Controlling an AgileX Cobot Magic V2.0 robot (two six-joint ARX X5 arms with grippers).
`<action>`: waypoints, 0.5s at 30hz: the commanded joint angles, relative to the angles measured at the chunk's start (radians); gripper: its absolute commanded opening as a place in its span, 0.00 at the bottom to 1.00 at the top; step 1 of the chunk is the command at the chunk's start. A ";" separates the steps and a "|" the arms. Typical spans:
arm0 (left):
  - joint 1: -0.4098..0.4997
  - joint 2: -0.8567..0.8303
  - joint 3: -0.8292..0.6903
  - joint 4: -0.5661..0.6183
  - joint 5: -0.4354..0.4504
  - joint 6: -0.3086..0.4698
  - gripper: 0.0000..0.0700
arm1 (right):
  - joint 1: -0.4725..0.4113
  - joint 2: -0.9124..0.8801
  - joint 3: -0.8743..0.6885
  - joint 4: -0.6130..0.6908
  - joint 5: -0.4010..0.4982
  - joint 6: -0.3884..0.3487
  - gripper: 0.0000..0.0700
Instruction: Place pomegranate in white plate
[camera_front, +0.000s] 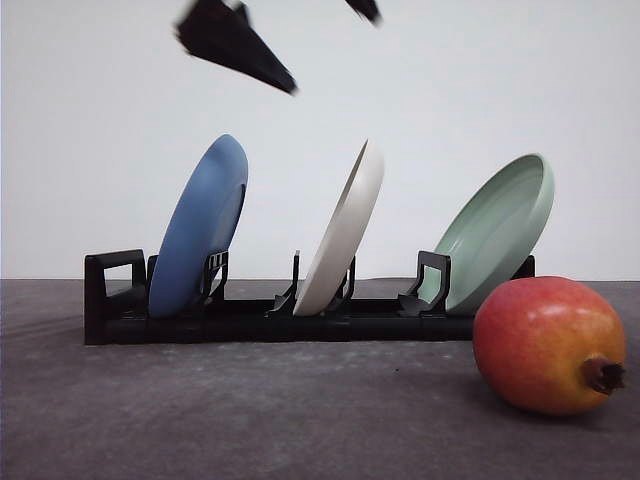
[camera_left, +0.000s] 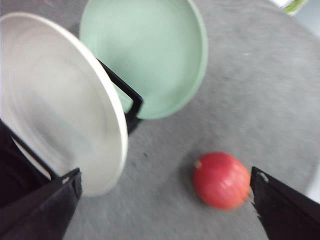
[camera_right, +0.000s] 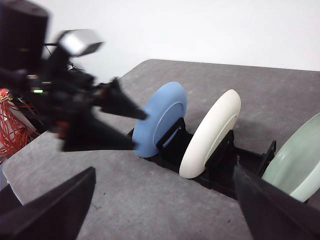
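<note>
The pomegranate (camera_front: 548, 345) lies on the dark grey table at the front right, red fading to orange, with its brown crown pointing right. It shows as a red ball (camera_left: 221, 180) in the left wrist view. The white plate (camera_front: 345, 235) stands on edge in the middle slot of a black rack (camera_front: 270, 322). My left gripper (camera_left: 165, 172) is open and empty, high above the rack, with the white plate (camera_left: 60, 100) by one finger and the pomegranate near the other. Its black fingers (camera_front: 240, 45) reach in at the top of the front view. My right gripper (camera_right: 164, 172) is open and empty, facing the rack.
A blue plate (camera_front: 200, 232) stands in the rack's left slot and a pale green plate (camera_front: 497, 232) in its right slot, just behind the pomegranate. The left arm (camera_right: 65, 100) appears blurred in the right wrist view. Bare table lies in front of the rack.
</note>
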 joint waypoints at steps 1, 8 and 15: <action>-0.016 0.074 0.064 0.008 -0.035 0.001 0.91 | 0.000 0.004 0.019 0.004 -0.002 0.010 0.79; -0.028 0.239 0.133 0.096 -0.113 -0.006 0.91 | 0.000 0.004 0.019 0.002 -0.002 0.010 0.79; -0.028 0.319 0.133 0.185 -0.115 -0.007 0.91 | 0.000 0.004 0.019 -0.006 -0.002 0.010 0.79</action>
